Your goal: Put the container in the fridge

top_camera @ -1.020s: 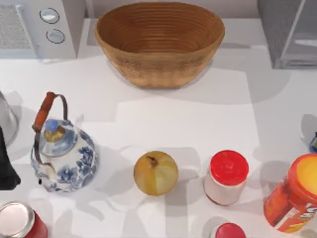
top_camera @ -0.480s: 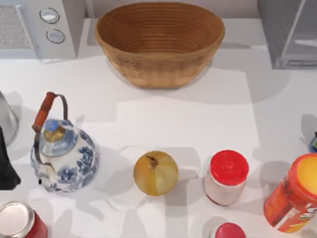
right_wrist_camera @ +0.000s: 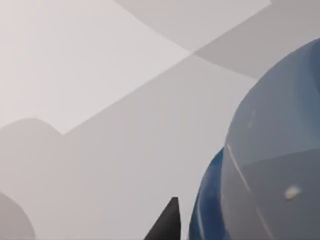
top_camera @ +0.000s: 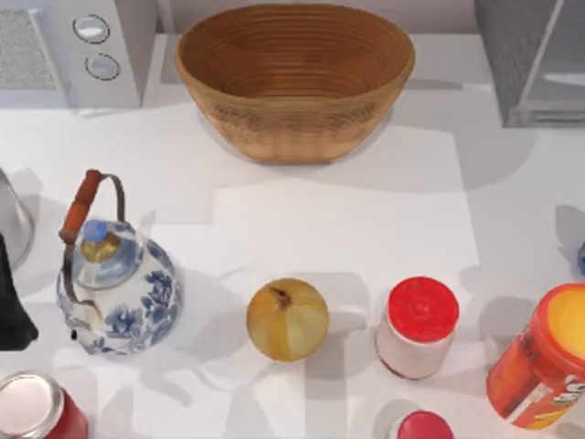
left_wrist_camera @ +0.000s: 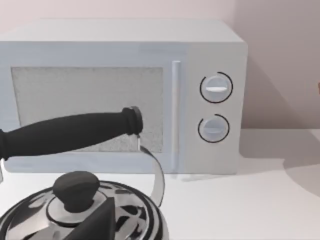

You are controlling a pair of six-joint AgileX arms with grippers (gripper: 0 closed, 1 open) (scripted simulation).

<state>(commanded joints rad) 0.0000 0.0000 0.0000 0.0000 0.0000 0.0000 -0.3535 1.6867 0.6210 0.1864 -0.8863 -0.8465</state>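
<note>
- Speckled dark-grey fridge (top_camera: 535,59) with a light-framed see-through door stands at the table's far right corner
- Blue rounded container (right_wrist_camera: 270,165) shows at the lower right of the right wrist view, just beside a dark fingertip (right_wrist_camera: 167,225); whether the right gripper clamps it, I cannot tell
- Left arm (top_camera: 11,302) sits at the left edge, beside the blue-and-white porcelain kettle (top_camera: 119,283); its fingers' state I cannot tell

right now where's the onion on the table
In the top view the onion sits on the table's near-centre, between the blue-and-white teapot to its left and the red-lidded jar to its right, in front of the wicker basket.
</note>
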